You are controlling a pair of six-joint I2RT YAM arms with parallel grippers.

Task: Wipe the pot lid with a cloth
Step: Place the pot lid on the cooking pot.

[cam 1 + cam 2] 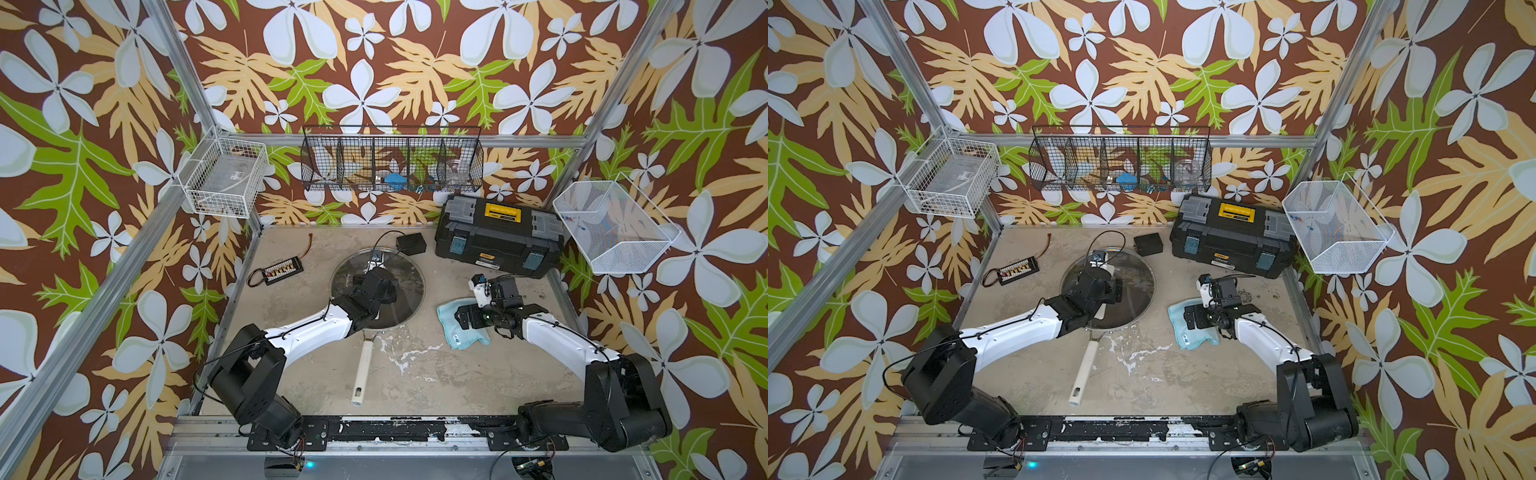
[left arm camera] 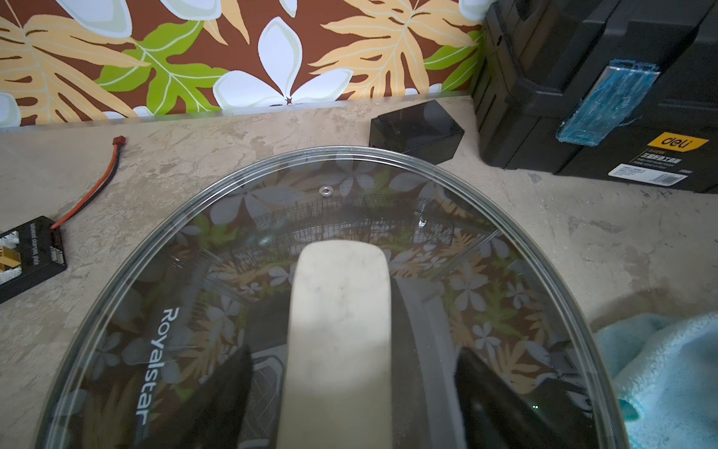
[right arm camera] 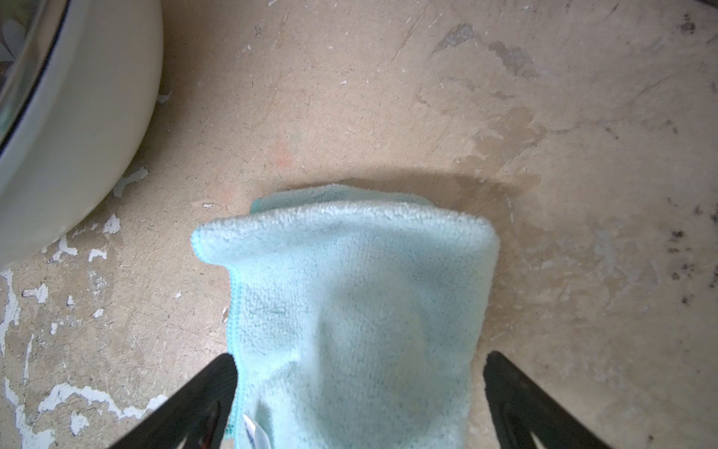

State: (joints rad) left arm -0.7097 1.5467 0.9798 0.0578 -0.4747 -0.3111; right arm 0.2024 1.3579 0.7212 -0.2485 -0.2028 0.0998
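Observation:
The pot lid (image 1: 409, 286) (image 1: 1136, 278), clear glass with a metal rim, rests on a cream pan in the middle of the table. My left gripper (image 1: 384, 289) (image 2: 353, 352) is open over it. Its jaws straddle the cream bar handle (image 2: 338, 307) with a gap on each side. Right of the lid, the light blue cloth (image 1: 465, 338) (image 1: 1196, 338) (image 3: 349, 272) lies on the table. My right gripper (image 1: 462, 318) (image 3: 361, 359) hangs open over it, with the cloth between its spread fingers (image 3: 217, 381). A small tag pokes out beside one finger.
The pan's long cream handle (image 1: 361, 374) points toward the front edge. A black toolbox (image 1: 498, 237) stands at the back right, a small black box (image 1: 411, 243) just behind the lid. A wired connector board (image 1: 282, 270) lies at the left. Wire baskets hang on the walls.

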